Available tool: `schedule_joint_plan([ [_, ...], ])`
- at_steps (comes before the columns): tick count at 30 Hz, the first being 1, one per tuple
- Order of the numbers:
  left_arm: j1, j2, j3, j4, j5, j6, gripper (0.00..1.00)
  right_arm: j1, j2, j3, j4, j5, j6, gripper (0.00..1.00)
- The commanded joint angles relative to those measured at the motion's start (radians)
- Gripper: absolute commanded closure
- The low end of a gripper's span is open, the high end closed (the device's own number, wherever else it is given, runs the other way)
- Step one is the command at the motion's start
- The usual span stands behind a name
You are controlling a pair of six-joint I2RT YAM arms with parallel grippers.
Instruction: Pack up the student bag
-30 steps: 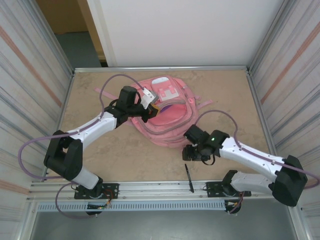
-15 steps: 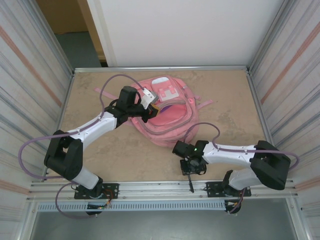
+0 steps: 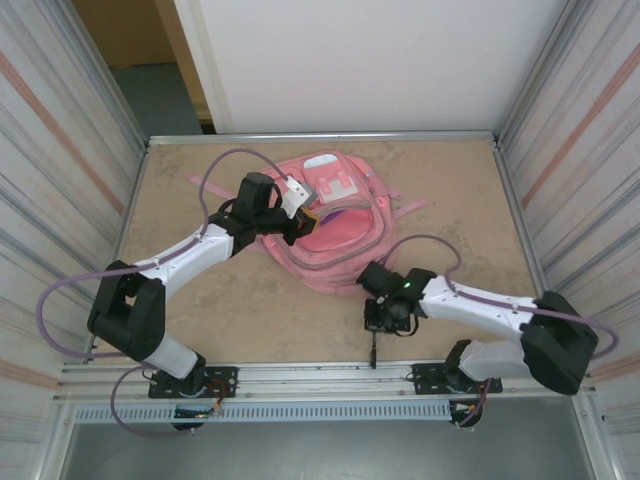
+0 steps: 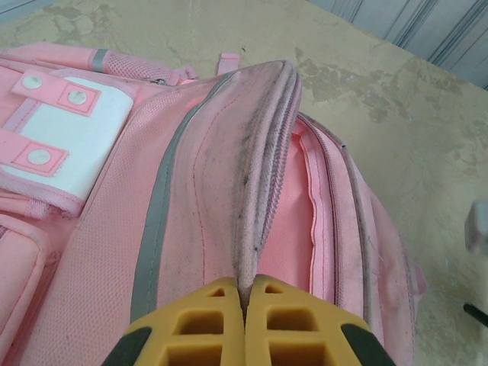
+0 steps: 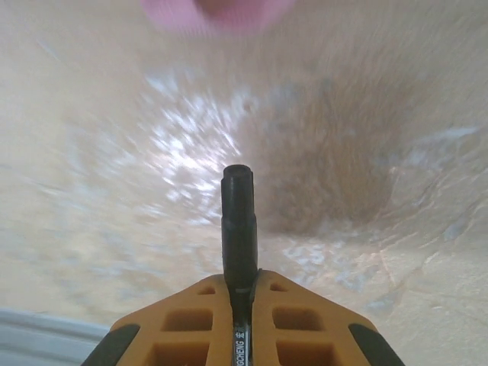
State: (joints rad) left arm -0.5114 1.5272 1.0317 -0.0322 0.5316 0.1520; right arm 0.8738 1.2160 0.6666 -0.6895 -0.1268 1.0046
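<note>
The left gripper [image 4: 244, 291] pinched the pink student bag [image 4: 191, 198] by its flap; the right gripper [image 5: 239, 284] squeezed a black pen [image 5: 237, 206].

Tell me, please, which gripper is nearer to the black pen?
Right. The right gripper is shut on the black pen; the left gripper is away at the student bag, pinching its raised flap.

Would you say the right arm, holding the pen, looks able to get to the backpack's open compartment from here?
Probably yes. The right gripper is shut on the black pen, only bare table lies between it and the pink backpack, and the left gripper pinches the flap, leaving the opening exposed.
</note>
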Motion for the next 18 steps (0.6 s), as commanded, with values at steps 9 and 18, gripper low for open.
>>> schedule_joint_plan([
  [9,-0.007,-0.01,0.013,0.063,0.033,-0.071,1.0,-0.502,-0.09,0.142,0.39,-0.413,0.307,0.98],
  [18,-0.047,-0.001,0.06,0.045,0.064,-0.109,1.0,-0.524,0.103,0.202,0.572,-0.23,0.523,0.99],
])
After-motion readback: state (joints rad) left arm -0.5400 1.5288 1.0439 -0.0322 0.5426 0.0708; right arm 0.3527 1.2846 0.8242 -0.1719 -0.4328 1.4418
